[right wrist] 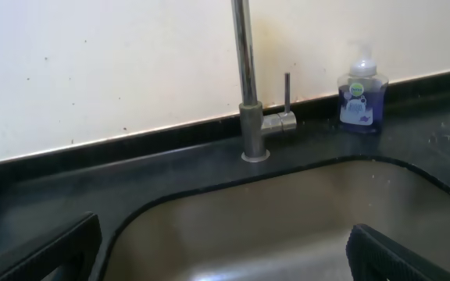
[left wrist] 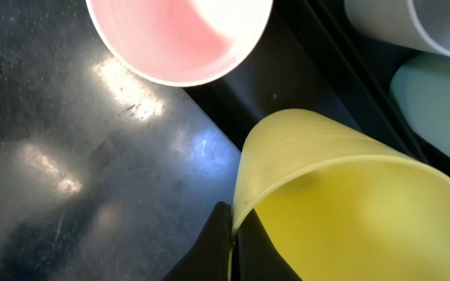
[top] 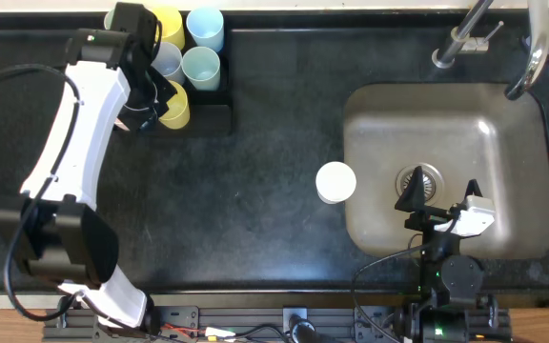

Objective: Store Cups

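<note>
Left pincer [left wrist: 232, 243] clamping tilted yellow cup [left wrist: 342, 203] by its rim, holding it at far-left tray [top: 210, 118]. Placing step; next likely needing uprighting, release. Right pincer [top: 439, 195] hanging wide over sink [top: 370, 114].

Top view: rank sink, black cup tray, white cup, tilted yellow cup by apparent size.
1. sink
2. black cup tray
3. white cup and tilted yellow cup: too close to rank, since the yellow one is partly hidden.

Yellow cup [left wrist: 342, 203], seemingly pink cup [left wrist: 180, 35]
</note>
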Robot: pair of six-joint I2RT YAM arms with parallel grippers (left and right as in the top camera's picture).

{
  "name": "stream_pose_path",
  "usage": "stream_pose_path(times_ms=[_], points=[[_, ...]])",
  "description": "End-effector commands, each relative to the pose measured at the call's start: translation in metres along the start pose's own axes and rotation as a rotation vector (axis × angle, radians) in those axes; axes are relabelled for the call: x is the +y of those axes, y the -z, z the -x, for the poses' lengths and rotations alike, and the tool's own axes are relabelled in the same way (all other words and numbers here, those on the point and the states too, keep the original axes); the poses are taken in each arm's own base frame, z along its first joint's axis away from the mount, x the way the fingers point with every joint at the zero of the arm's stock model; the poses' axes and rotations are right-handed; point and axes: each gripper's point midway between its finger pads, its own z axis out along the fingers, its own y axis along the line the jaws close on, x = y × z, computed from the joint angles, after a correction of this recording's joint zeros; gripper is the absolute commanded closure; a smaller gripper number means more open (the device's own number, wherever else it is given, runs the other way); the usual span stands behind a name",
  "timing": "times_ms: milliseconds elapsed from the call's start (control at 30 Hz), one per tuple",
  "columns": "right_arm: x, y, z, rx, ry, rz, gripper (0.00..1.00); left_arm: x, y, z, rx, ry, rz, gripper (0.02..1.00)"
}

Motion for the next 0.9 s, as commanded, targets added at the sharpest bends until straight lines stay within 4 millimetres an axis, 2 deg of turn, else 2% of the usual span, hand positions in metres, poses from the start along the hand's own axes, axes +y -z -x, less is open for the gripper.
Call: stream_pose_path(times_ms=[33,300,600,900], points=[[0.0,0.0,0.001,-0.011,0.002,0.004,0.005,0.008,-0.009,0.007,0.002,0.06,0.034,0.982],[0.0,0.0,0.001,-0.011,0.002,0.004,0.003,0.006,-0.027,0.015,0.02,0.102,0.038,0.982],[0.0,0.0,0.001,-0.011,0.002,0.004,0.005,-0.004,-0.033,0.025,0.003,0.116,-0.004,0.982],[0.0,0.0,0.001,-0.011,0.002,0.004,0.005,-0.006,-0.044,0.024,0.024,0.115,0.008,0.982]])
